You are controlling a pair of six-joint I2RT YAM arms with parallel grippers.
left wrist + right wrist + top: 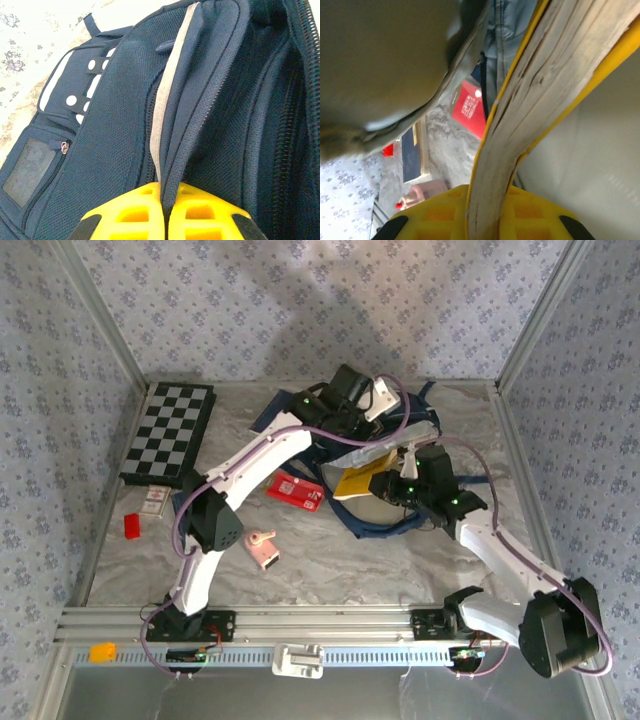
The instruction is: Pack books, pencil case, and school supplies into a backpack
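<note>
**Yellow book** [357,482]: sits at the mouth of the backpack [115,150], mid-bench [330,560]. Can't tell how far in it is.
- R gripper [487,200] is closed down on it, pinching the page block edge-on, covers either side of the pads.
- L gripper [165,200] is clamped tight on a fold of backpack fabric by the pale piping [162,100], holding the flap up at the far side.

**Risks (my judgement):**
- The book is gripped at one edge only. It's a thin paperback and the pages fan, so it could flex, buckle or slide out of the pads when pushed against fabric.
- A book corner may catch on the zip teeth [282,150] or lining instead of entering the compartment. The push would then shove the whole bag across the bench, since it's soft and anchored only by the L pinch.
- The L pinch is on a thin fold. If it slips, the flap drops over the opening and onto the book.
- Both wrists work close together over the bag, so contact btwn them is poss.

**Outward:**
- Pencil case [295,490] lies on the bench just beside the bag, on its left. A sliding bag could push or cover it.
- Pink gadget [262,548] is nearer the bases, close to the L arm [250,465]. An arm sweep could knock it.
- Navy book [411,155] lies further left, not yet packed.
- Checkered board [170,430] and small red block [132,526] are at the left side, well apart from the bag.
</note>
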